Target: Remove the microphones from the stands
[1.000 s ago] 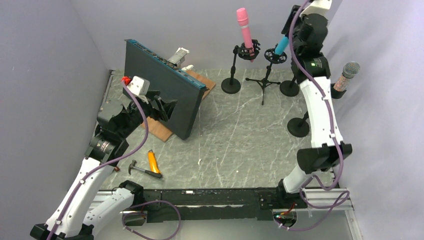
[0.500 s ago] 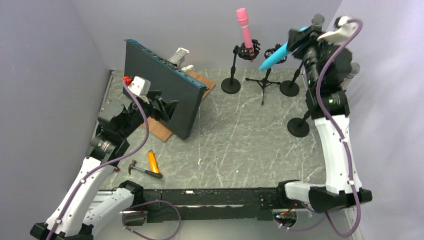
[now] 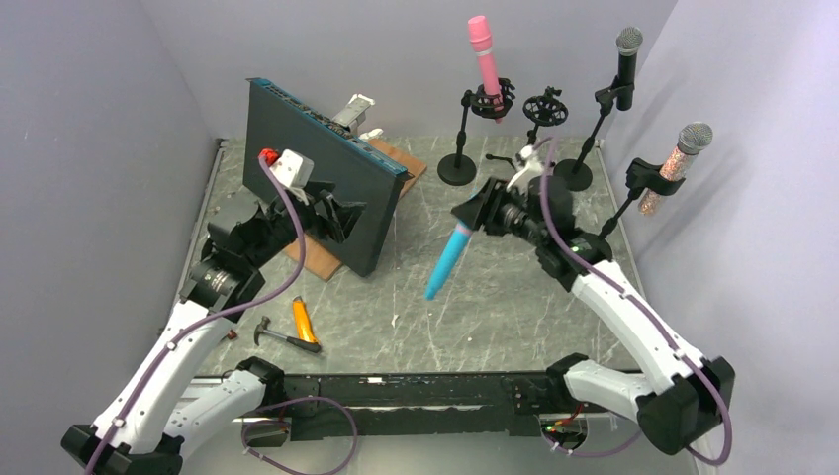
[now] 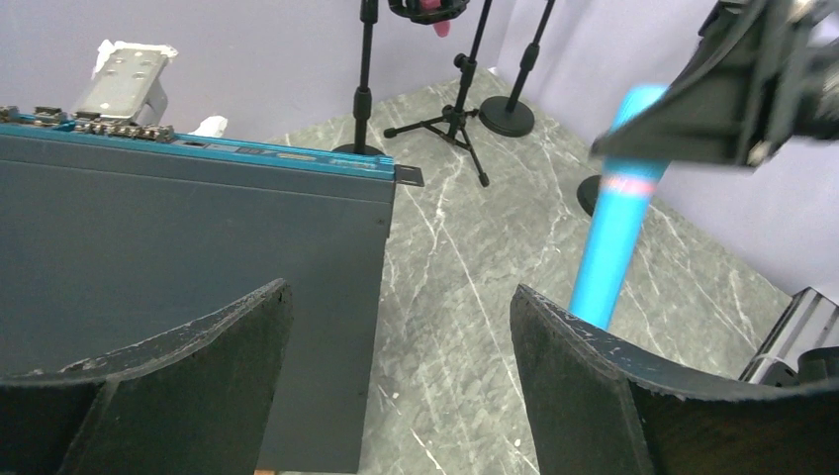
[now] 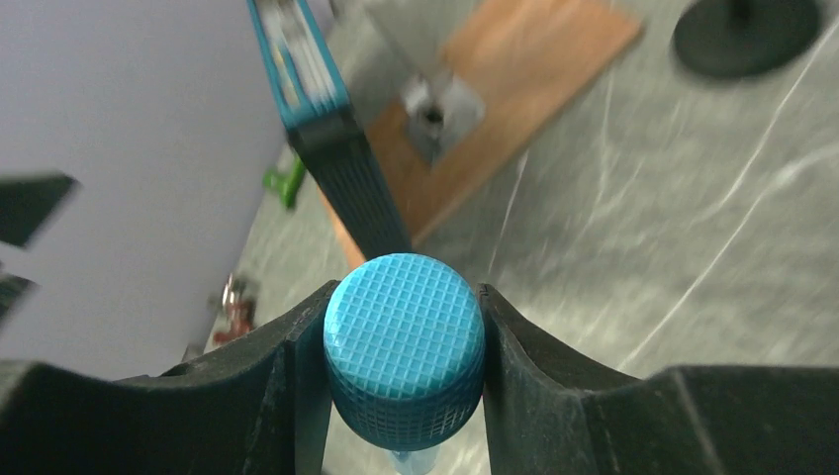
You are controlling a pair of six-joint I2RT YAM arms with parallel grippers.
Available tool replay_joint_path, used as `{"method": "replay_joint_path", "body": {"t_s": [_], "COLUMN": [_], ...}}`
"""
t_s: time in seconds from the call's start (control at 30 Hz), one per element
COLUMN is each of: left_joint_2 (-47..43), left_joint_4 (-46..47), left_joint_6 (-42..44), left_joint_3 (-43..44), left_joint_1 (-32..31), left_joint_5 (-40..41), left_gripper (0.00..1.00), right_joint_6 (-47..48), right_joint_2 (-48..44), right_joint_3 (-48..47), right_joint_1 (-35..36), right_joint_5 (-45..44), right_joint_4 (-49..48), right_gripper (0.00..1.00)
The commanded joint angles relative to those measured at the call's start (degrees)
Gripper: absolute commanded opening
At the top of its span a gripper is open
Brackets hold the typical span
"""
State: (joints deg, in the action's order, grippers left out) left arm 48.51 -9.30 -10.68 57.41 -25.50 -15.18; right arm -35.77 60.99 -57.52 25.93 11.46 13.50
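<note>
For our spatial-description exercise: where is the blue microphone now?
Top view: the blue microphone hangs mid-table in the right hand, between the dark panel and the empty tripod stand.

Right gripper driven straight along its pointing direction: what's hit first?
Likely the dark panel: the right gripper points left, nearly level, and the light blue microphone in its fingers would touch first.

Left gripper (image 3: 336,213) points toward two o'clock, jaws wide apart; right gripper (image 3: 471,215) points toward nine o'clock, clamping the microphone (image 3: 445,259).
</note>
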Motion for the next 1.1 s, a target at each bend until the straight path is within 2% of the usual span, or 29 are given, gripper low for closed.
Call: {"method": "replay_joint_path", "body": {"t_s": [0.0, 0.1, 0.27, 0.4, 0.53, 0.67, 0.73, 0.8, 0.87, 0.93, 1.07], "left_joint_2": [2.43, 3.92, 3.43, 2.23, -0.7, -4.17, -4.1, -4.02, -4.33, -4.11, -4.65], "left_joint_4": [-0.39, -3.08, -4.66, -6.12, -7.89, -4.15, -4.88, -5.35, -4.6, -5.14, -5.44], "left_joint_6": [-2.04, -4.26, -4.7, 1.88, 7.28, 7.48, 7.24, 7.02, 7.02, 7.56, 8.21], "left_joint_3": [4.03, 8.06, 12.33, 11.57, 8.95, 2.76, 3.57, 3.93, 3.24, 3.45, 3.22], "left_joint_1": [-1.16, -1.3, -1.31, -1.3, -1.3, -1.37, -1.51, -1.61, -1.87, -2.49, -3.45], "left_joint_5": [-2.19, -3.54, -3.53, -0.4, 7.8, 7.16, 5.34, 4.17, 4.88, 6.12, 7.63], "left_gripper": [0.84, 0.84, 0.85, 0.85, 0.85, 0.87, 0.87, 0.86, 0.85, 0.85, 0.85], "right_joint_6": [-7.52, -8.67, -11.44, -9.39, -7.78, -7.95, -8.3, -8.29, -8.62, -9.03, -9.09], "right_joint_2": [4.5, 8.26, 16.23, 23.52, 28.77, 33.06, 35.7, 38.46, 40.34, 41.08, 42.55], "right_joint_3": [5.01, 6.52, 7.94, 5.36, 3.62, 2.7, 2.18, 0.96, 0.27, 0.79, 1.33], "right_joint_1": [3.99, 7.22, 8.78, 9.68, 11.2, 13.51, 14.42, 15.17, 15.94, 16.69, 17.36], "right_joint_5": [8.98, 9.96, 15.47, 15.87, 13.89, 10.37, 10.22, 10.38, 8.27, 5.65, 0.13], "right_joint_4": [-6.68, -9.16, -13.21, -11.65, -11.95, -12.93, -13.23, -14.55, -14.5, -15.39, -15.93], "right_gripper": [0.0, 0.0, 0.0, 0.0, 0.0, 0.0, 0.0, 0.05, 0.16, 0.24, 0.3]}}
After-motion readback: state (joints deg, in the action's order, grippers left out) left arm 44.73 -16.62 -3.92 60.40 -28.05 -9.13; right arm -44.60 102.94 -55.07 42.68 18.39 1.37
